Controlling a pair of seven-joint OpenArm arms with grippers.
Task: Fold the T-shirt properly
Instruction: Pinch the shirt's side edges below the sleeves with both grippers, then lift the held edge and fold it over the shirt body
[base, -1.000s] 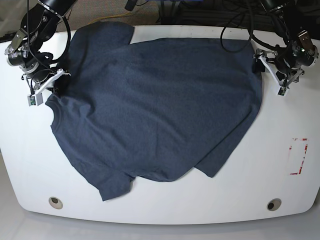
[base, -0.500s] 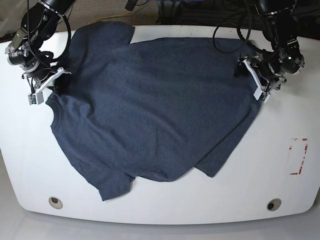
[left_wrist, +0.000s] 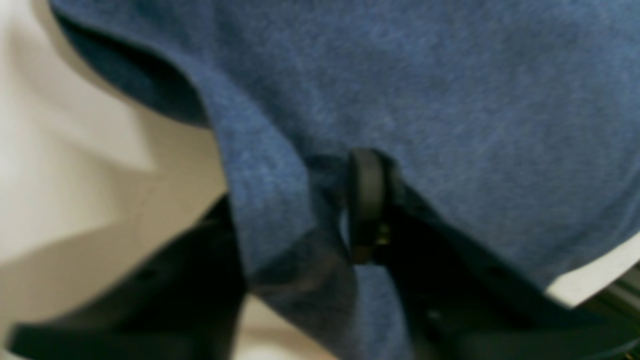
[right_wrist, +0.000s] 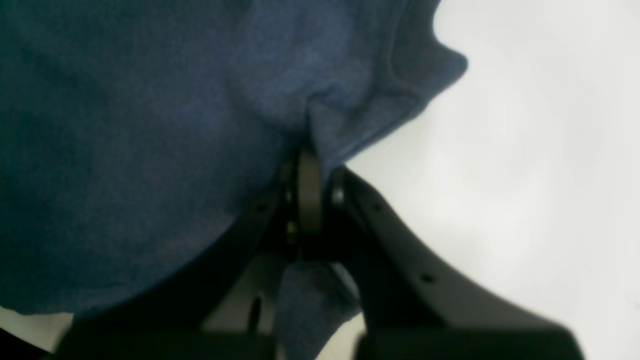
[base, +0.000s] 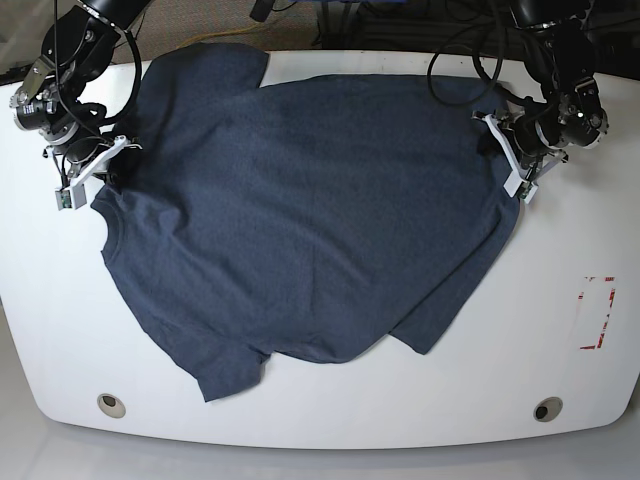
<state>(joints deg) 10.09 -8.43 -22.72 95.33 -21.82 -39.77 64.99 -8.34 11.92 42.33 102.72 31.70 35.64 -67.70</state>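
The left gripper (base: 506, 152) has moved in from the table's right side and is now closing on the hem of the T-shirt (base: 310, 210) spread flat, while the right gripper (base: 108, 160) stays clamped near the collar, so both arms look almost ready to lift.

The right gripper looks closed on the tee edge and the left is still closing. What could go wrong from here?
1. The left gripper may pinch only a thin bit of the T-shirt hem; the fabric could slip out when lifted.
2. The right gripper clamps a bunched fold by the collar, so it may carry extra layers and crease the fold.
3. Most of the shirt lies flat on the table, skewed; uneven pulling could drag it further askew.
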